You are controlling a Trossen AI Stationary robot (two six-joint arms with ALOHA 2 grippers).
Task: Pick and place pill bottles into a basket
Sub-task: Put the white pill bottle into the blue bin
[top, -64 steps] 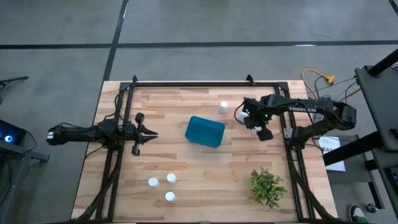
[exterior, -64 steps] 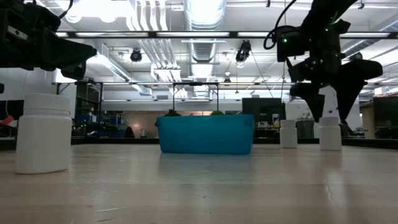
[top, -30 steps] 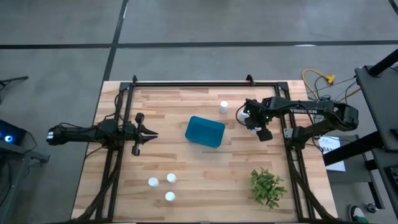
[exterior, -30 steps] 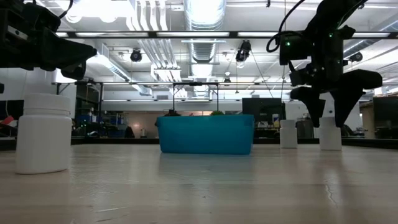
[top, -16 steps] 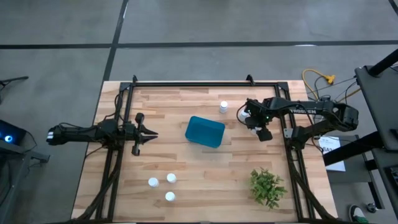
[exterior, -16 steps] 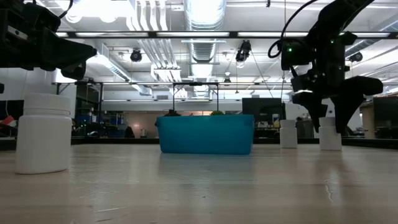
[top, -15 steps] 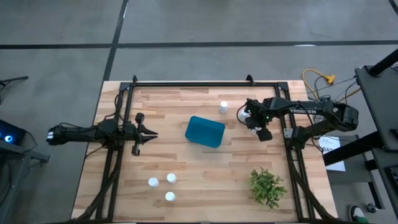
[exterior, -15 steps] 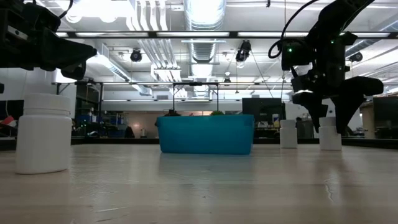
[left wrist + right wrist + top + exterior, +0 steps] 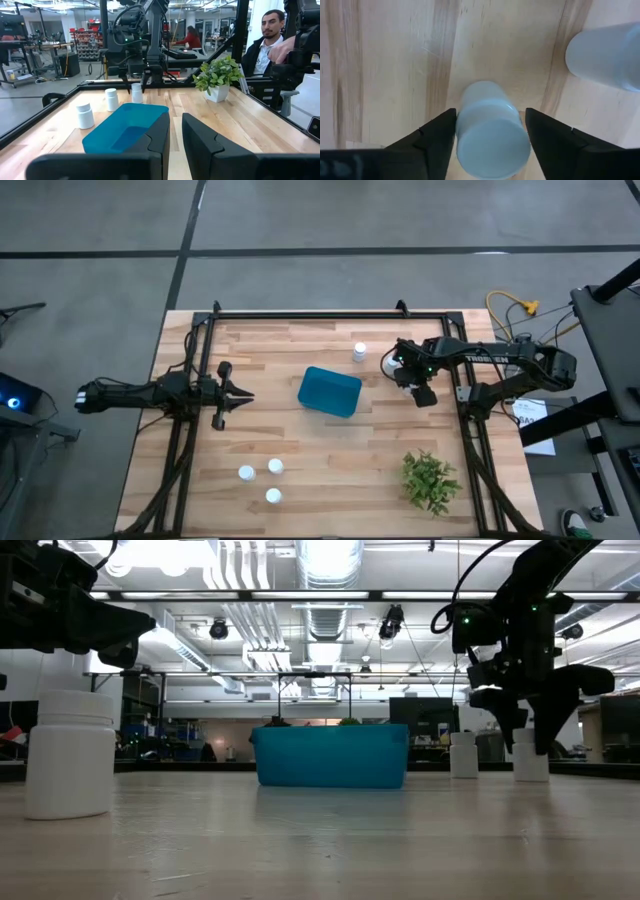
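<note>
Right wrist view: white round-capped pill bottle (image 9: 490, 132) between open right end effector (image 9: 491, 131) fingers, seemingly ungripped.

Two dark slender arms — right arm (image 9: 490, 358) bears white lettering, green light.

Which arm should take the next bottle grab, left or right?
Right. The right gripper is open with its fingers on either side of a pill bottle, pointing down at it. The left gripper waits left of the basket, with no bottle between its fingers.
</note>
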